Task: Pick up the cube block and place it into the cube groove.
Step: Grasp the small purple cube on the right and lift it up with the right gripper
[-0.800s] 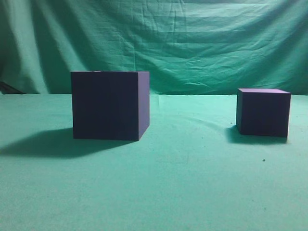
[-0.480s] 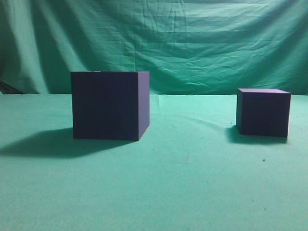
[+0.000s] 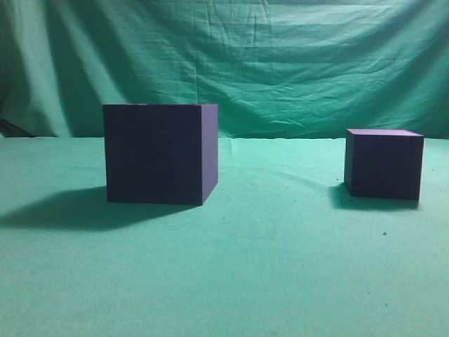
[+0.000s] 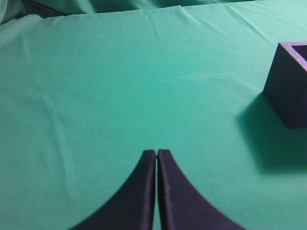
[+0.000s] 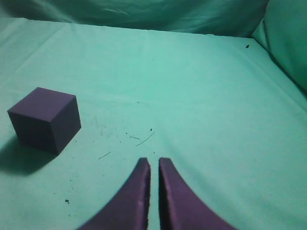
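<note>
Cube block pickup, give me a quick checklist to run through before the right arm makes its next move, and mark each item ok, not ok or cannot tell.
1. The cube block sits free on the green cloth, nothing touching it: ok.
2. The right gripper is open enough to take the block: not ok, its fingers are nearly closed.
3. Right gripper lined up with the block: not ok, the block lies off to the left in the right wrist view.
4. The cube groove stands apart from the block: ok.
5. Groove opening clear: cannot tell, only a corner of its rim shows.
6. The left gripper is shut and holds nothing: ok.
</note>
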Robot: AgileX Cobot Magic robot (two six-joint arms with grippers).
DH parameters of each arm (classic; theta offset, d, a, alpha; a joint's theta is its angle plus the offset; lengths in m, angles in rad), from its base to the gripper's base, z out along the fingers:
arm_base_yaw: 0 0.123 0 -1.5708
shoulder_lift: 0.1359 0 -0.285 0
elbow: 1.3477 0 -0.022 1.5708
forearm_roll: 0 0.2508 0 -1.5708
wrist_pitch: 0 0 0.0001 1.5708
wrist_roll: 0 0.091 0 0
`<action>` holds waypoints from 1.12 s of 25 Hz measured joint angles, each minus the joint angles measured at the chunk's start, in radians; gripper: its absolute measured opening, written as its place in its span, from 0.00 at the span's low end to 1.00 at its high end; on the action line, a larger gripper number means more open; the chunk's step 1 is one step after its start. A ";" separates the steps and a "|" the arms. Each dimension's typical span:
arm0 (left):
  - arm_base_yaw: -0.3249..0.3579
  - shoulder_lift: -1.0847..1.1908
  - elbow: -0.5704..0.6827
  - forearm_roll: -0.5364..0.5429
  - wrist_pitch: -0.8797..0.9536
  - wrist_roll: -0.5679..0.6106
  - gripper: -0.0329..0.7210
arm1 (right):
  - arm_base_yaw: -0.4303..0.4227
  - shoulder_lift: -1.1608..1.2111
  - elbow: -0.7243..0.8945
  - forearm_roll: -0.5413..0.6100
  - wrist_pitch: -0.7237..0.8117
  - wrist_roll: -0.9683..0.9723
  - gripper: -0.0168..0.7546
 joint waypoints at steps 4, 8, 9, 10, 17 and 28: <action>0.000 0.000 0.000 0.000 0.000 0.000 0.04 | 0.000 0.000 0.002 0.007 -0.066 0.000 0.02; 0.000 0.000 0.000 0.000 0.000 0.000 0.04 | 0.000 0.000 0.002 0.111 -0.344 0.007 0.02; 0.000 0.000 0.000 0.000 0.000 0.000 0.04 | 0.000 0.000 0.002 0.136 -0.405 0.012 0.02; 0.000 0.000 0.000 0.000 0.000 0.000 0.04 | 0.000 0.000 0.002 0.158 -0.468 0.019 0.02; 0.000 0.000 0.000 0.000 0.000 0.000 0.04 | 0.000 0.032 -0.163 0.184 -0.241 0.056 0.02; 0.000 0.000 0.000 0.000 0.000 0.000 0.04 | 0.000 0.540 -0.514 0.242 0.186 0.040 0.02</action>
